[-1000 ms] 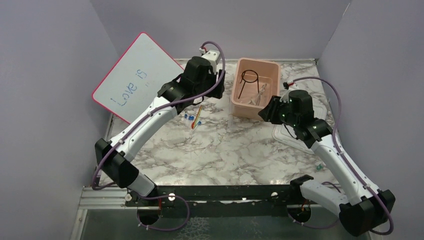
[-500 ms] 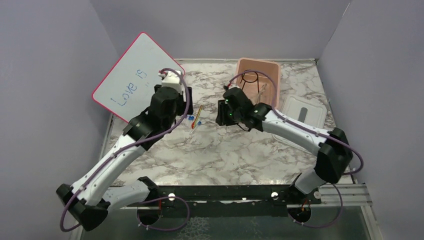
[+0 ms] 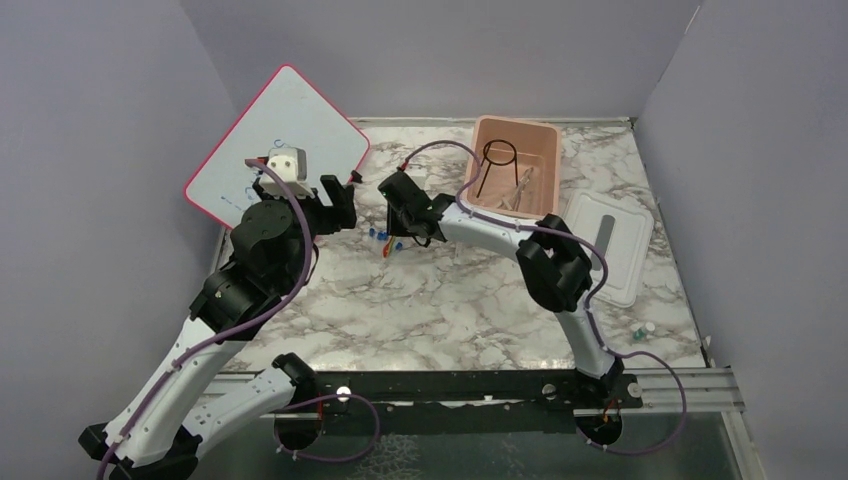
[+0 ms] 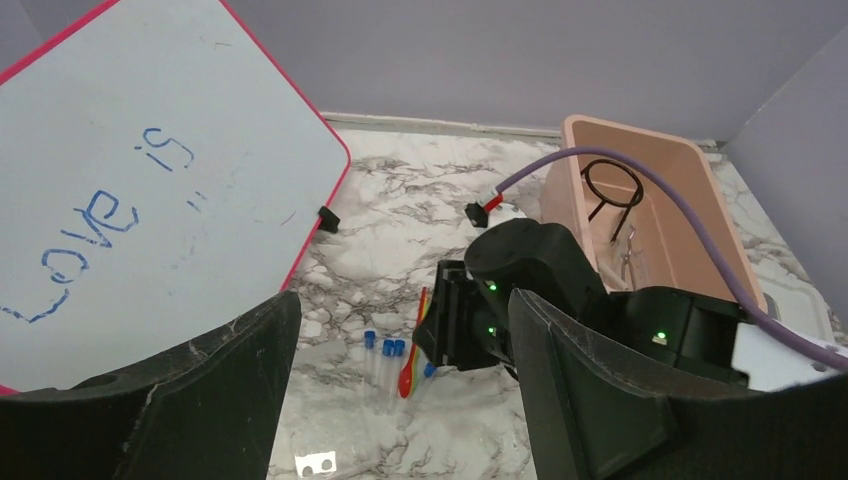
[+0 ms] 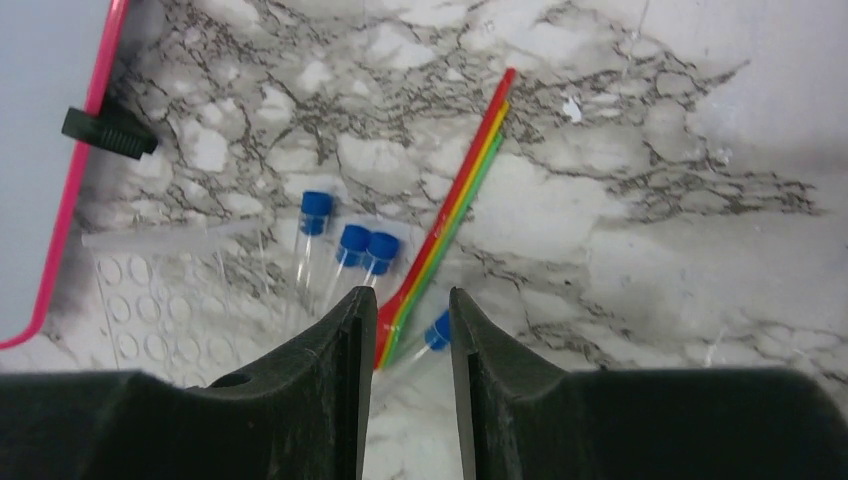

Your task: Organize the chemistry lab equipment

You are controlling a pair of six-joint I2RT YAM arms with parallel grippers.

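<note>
A red-yellow-green rod [image 5: 460,200] lies on the marble beside several clear blue-capped vials [image 5: 355,240]. My right gripper [image 5: 410,300] hangs just above them, jaws open a narrow gap that straddles the rod's lower end and one vial [image 5: 437,330]. It grips nothing. In the top view it [image 3: 405,215] is over the rod [image 3: 393,238]. My left gripper [image 4: 402,300] is wide open and empty, drawn back to their left [image 3: 340,205]. The black ring stand [image 3: 498,160] and metal tongs [image 3: 522,188] are in the pink tub [image 3: 478,205].
The pink-rimmed whiteboard [image 3: 270,150] leans at the back left, with a black clip [image 5: 108,133] at its edge. A clear plastic test-tube [image 5: 160,240] rack with round holes is beside it. The white lid [image 3: 605,245] lies right of the tub. Two small vials [image 3: 640,330] lie near the right edge.
My right arm has swung from the tub leftward across the table to above the rod and vials. My left arm has pulled back from there toward the near left.
</note>
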